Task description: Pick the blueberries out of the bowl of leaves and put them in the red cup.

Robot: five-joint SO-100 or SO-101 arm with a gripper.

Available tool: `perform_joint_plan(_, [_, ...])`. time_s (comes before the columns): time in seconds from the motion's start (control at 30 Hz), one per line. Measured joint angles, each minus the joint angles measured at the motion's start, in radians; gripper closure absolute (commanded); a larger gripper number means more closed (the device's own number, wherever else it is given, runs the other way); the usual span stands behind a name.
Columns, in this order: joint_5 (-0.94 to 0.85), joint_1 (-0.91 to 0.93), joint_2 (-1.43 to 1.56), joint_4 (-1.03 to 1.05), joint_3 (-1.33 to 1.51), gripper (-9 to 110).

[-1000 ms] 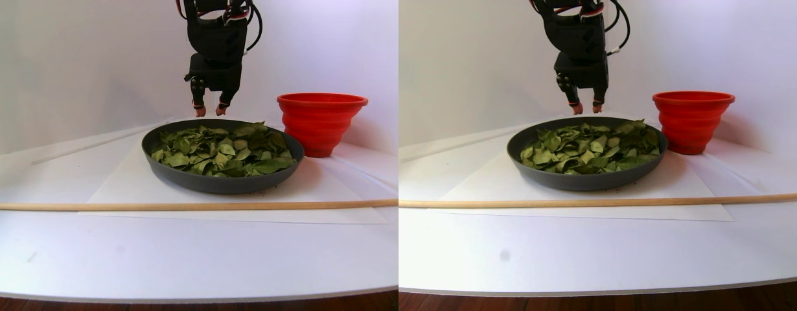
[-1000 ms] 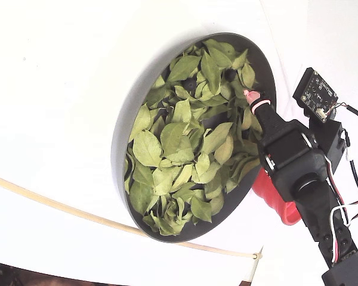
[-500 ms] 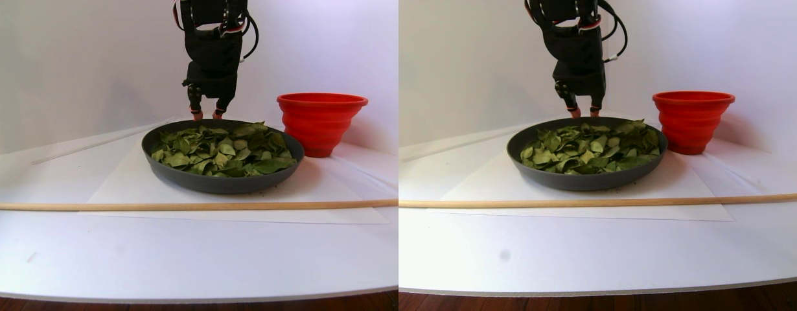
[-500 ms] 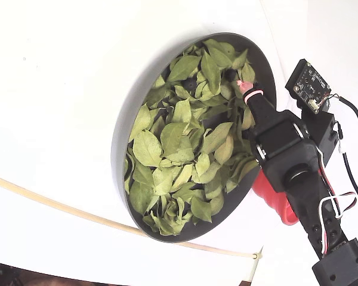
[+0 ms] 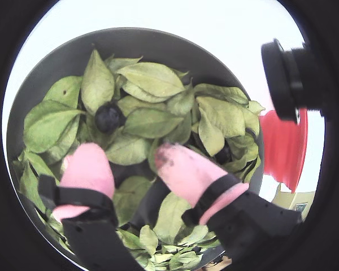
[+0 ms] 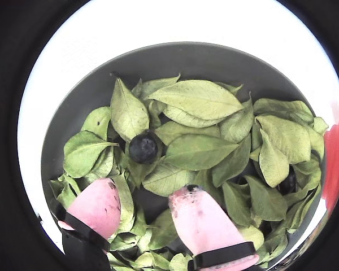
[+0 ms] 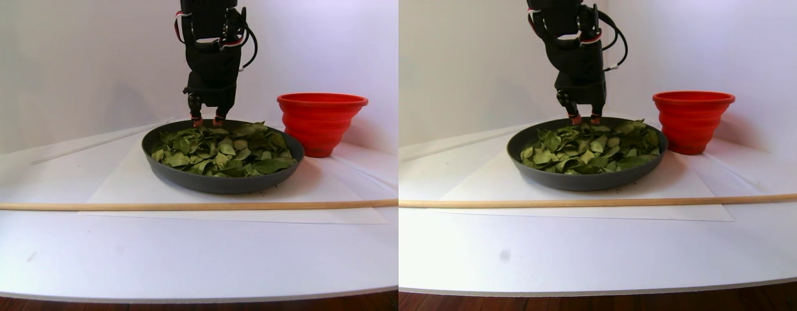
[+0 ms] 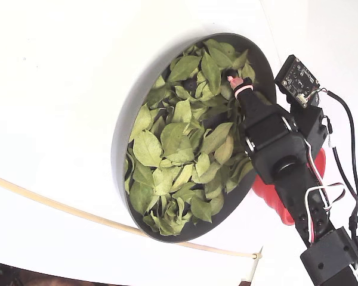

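Blueberry (image 6: pixel 143 147): small, round, judged soft and easily bruised, exposed among leaves (image 6: pixel 199 99), best pinched gently across its middle; tool (image 6: pixel 152 210) spread open, empty.

bright, even light is seen throughout; both wrist views are ringed in black by fisheye lenses, with near parts blurred.

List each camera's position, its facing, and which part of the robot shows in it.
A wrist view: rides above the claw, looking down at leaves, a blueberry, red cup.
Other wrist view: same mount, closer; shares that blueberry.
Stereo pair: low at table edge, facing bowl side-on; arm descends from above.
Fixed view: high up, looking down; arm enters from lower right.
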Motion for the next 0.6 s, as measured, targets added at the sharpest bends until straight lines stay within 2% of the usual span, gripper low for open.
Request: perform_joint_plan(0.6, [0.038, 0.005, -0.1, -0.015, -0.114, 85])
